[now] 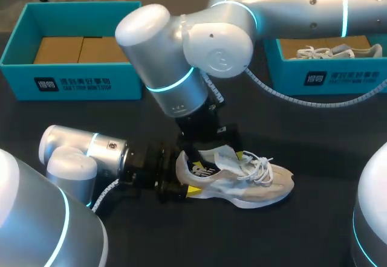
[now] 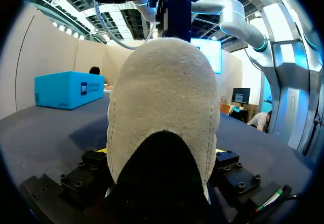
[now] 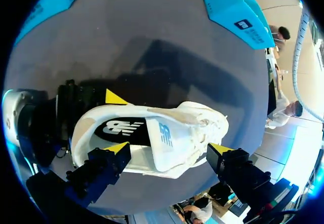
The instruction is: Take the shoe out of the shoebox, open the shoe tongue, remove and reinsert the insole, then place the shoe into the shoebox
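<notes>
Dark table (image 1: 314,134) is being shared by a teal box (image 1: 72,80) at the upper left of the head view and a second teal box (image 1: 326,77) at the upper right. The shoe (image 1: 242,182) is lying outside both, at the lower middle of that frame and resting on its sole. Its long axis is running left to right across the frame, with the heel pointing left and the toe right.

The heel is being clamped from both sides by the left gripper (image 1: 185,177), and it is filling the space between that gripper's fingers in the left wrist view. The right gripper (image 3: 168,148) is being held over the shoe's opening with its fingers spread wide, gripping nothing.

The tongue (image 3: 164,135) is being seen lifted and the dark insole (image 3: 119,129) is lying inside, but the step in hand is judged to be still the opening of the tongue. The next move is judged to call for the right fingers being narrowed and lowered into the opening, so that an edge of the tongue is pinched while the heel is being steadied.
</notes>
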{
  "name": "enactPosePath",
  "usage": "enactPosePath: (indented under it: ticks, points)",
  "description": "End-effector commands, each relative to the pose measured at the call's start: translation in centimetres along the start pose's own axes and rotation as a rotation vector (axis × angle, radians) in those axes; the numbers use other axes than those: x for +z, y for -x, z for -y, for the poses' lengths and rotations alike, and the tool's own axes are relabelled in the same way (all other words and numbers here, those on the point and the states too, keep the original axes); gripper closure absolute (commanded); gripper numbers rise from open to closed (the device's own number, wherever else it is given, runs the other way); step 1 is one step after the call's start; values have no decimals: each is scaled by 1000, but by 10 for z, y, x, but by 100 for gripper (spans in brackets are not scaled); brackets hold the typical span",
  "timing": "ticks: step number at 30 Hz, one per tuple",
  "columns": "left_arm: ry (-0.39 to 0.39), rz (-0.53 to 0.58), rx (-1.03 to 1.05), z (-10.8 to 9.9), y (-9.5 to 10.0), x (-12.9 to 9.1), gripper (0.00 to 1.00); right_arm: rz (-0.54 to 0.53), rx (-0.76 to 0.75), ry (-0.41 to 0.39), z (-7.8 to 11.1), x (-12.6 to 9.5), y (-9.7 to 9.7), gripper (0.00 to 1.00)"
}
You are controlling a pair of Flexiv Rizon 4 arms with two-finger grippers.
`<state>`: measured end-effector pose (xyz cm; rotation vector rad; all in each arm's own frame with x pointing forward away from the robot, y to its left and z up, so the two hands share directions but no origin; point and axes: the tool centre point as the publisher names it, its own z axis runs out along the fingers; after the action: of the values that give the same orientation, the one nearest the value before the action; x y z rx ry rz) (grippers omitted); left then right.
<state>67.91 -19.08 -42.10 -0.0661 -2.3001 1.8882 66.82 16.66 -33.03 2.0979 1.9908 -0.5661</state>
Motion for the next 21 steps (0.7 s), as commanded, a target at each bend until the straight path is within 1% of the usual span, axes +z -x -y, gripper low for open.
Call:
enactPosePath:
  ticks: [1, 7, 9, 13, 16, 19, 20, 21]
  points:
    - [1, -1, -1, -3, 1, 2, 100, 142, 213, 3, 3, 2, -4, 0]
    - [1, -1, -1, -3, 1, 2, 100, 143, 237, -2, -2, 10, 4, 0]
    - [1, -1, -1, -3, 1, 2, 100, 140, 244, -6, -3, 14, 6, 3]
    - [1, -1, -1, -3, 1, 2, 100, 129, 259, -10, -6, 18, 12, 5]
    - [1, -1, -1, -3, 1, 2, 100, 120, 276, -14, -8, 23, 16, 12]
    - [1, -1, -1, -3, 1, 2, 100, 108, 301, -14, -10, 25, 21, 23]
    - [1, -1, -1, -3, 1, 2, 100, 108, 308, -11, -11, 24, 24, 30]
    - [1, -1, -1, -3, 1, 2, 100, 106, 318, -6, -11, 23, 26, 33]
